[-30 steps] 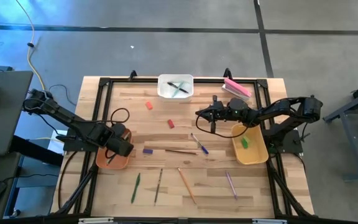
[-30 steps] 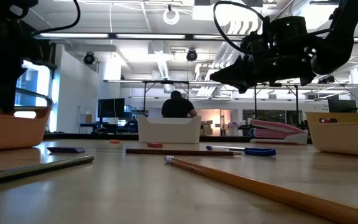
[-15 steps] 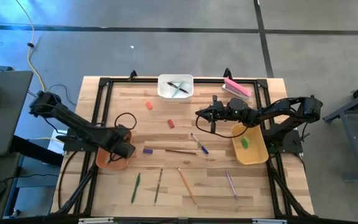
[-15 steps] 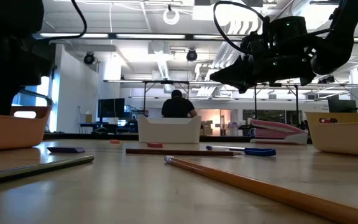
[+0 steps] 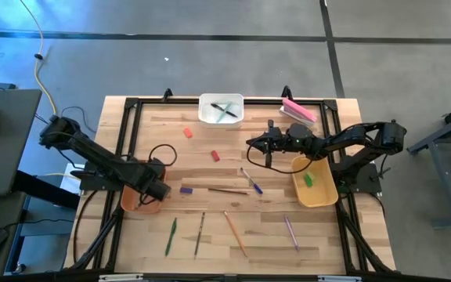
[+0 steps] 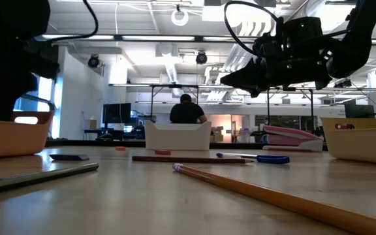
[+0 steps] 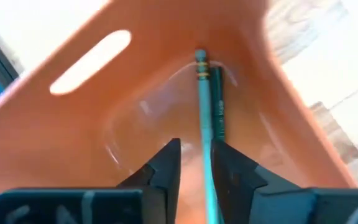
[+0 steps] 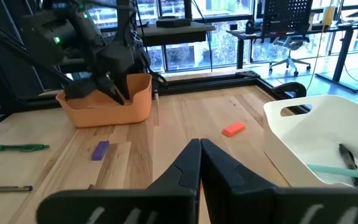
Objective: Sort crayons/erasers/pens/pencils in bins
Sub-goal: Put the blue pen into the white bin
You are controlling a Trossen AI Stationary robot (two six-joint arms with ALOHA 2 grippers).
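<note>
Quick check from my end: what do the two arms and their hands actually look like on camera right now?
Both are dark, near-black jointed arms. The left hand has two matte black wedge-shaped fingers on a dark crossbar carrying faint pale scribbled marks. The right hand shows the same black tapering fingers. A black cable loops above each wrist, and a small green light glows on the right arm.

The table [image 5: 210,168] has a light wood-plank top bounded by a black metal frame [image 5: 128,106]. It stands on a grey concrete floor [image 5: 210,63] marked with dark seam lines. A dark desk [image 5: 2,141] sits beside the table, and a yellow cable [image 5: 41,70] runs across the floor. Beyond the table, the room is a large open workspace with a white ceiling, strip lights [image 6: 142,38] and exposed ducting. A person [image 6: 187,111] sits at the far end. Large windows [image 8: 185,37], desks and an office chair [image 8: 284,59] line 1 side.
</note>
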